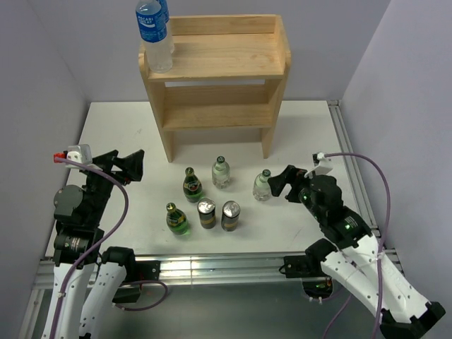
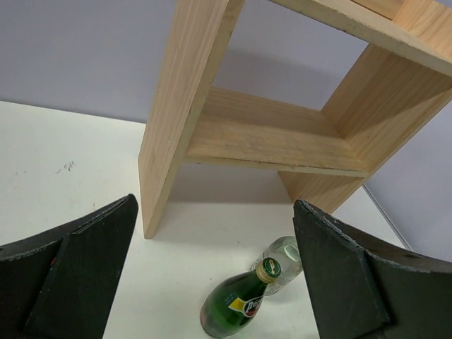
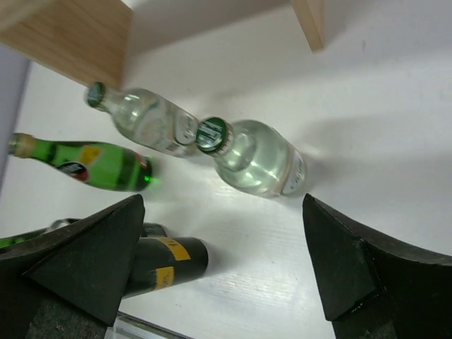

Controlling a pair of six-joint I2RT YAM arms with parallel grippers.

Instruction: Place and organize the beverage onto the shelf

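Beverage (image 1: 206, 213) upright on table (image 1: 120, 127), long axes vertical (caps up) | left fingers (image 2: 70, 275) spread | right fingers (image 3: 367, 275) spread

shelf (image 1: 226, 56) pale wood grain | green bottles (image 1: 192, 187) yellow-labelled | clear bottles (image 1: 221, 174) green-capped | cans (image 1: 206, 214) dark, yellow label | table (image 1: 120, 134) white

Overhead camera looking down on the table (image 1: 304, 134), wrist cameras peering low from opposite sides, sharing green bottle (image 2: 233, 311).
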